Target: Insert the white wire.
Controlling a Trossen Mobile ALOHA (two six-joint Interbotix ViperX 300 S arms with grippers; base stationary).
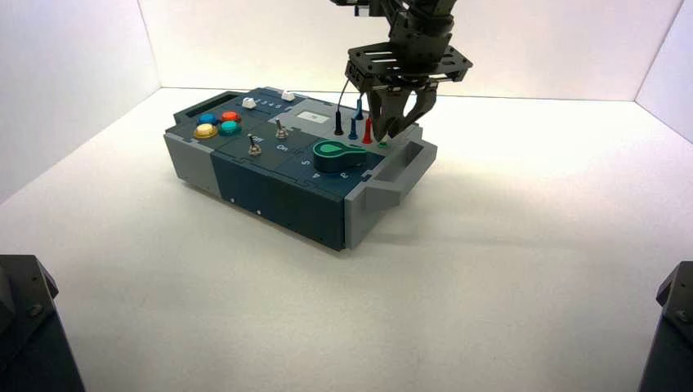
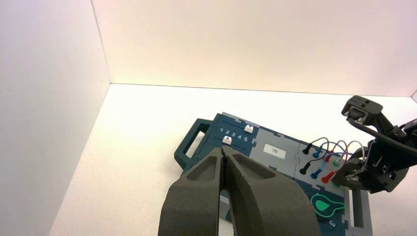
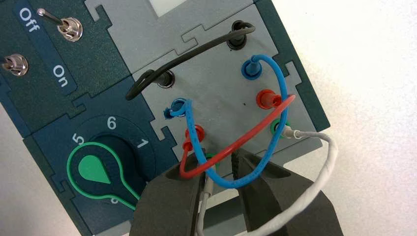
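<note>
We see the right gripper (image 3: 218, 162) over the box's (image 3: 216, 88) green socket (image 3: 211, 158) beside the knob (image 3: 101, 169), its fingers spread around one end of the white wire (image 3: 322, 177). The wire's other end sits at the far green socket (image 3: 279, 129). Our left gripper (image 2: 223, 150) hangs near the box, pressed together.

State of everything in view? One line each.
White wire: far plug in green socket; near plug between right jaws at the other, seating unclear
Black wire: both ends plugged
Blue wire: both ends plugged
Red wire: both ends plugged
Right gripper: open, over near green socket
Left gripper: shut, idle, left of box
</note>
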